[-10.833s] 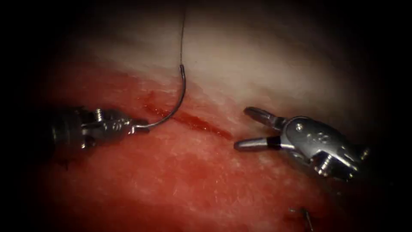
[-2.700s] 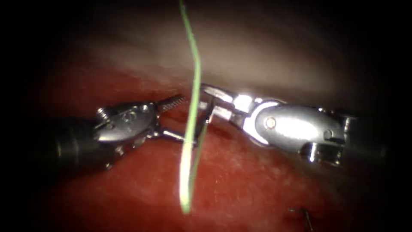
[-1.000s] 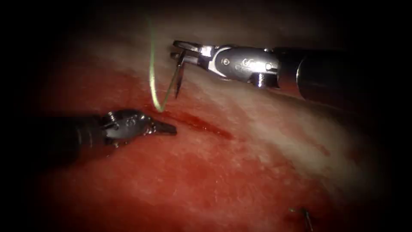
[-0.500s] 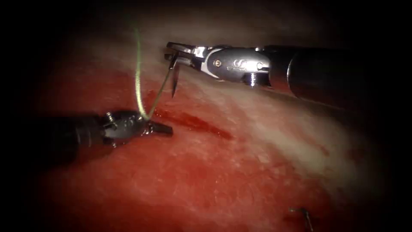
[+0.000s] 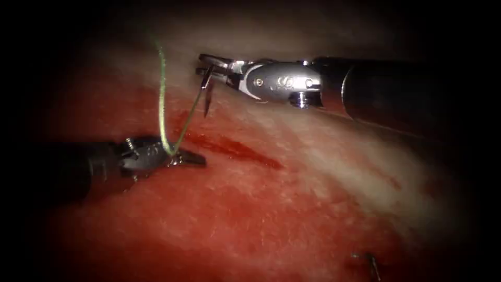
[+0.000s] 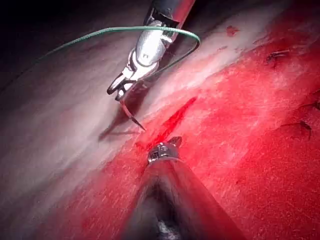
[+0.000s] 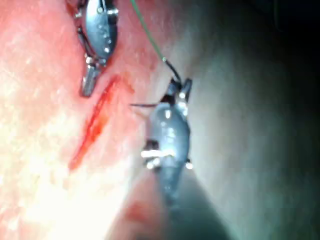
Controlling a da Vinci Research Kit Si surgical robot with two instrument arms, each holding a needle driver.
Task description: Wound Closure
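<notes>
Right tool (image 5: 204, 63) clamps the needle (image 5: 207, 96) near its tail, above the tissue (image 5: 292, 209), point hanging down free. Left tool (image 5: 194, 158), jaws closed and gripping nothing, sits at the cut's (image 5: 235, 149) left end, green thread (image 5: 162, 104) draped over it. 1 cut thread end (image 5: 371, 262) lies near the tissue's lower right edge.

green thread (image 5: 162, 99), red cut (image 5: 235, 149), silver needle (image 5: 207, 99)

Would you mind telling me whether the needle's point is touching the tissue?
Apart. In the left wrist view the needle, held in the right tool, hangs clear of the tissue, with its shadow cast separately beneath. The left tool holds nothing.
</notes>
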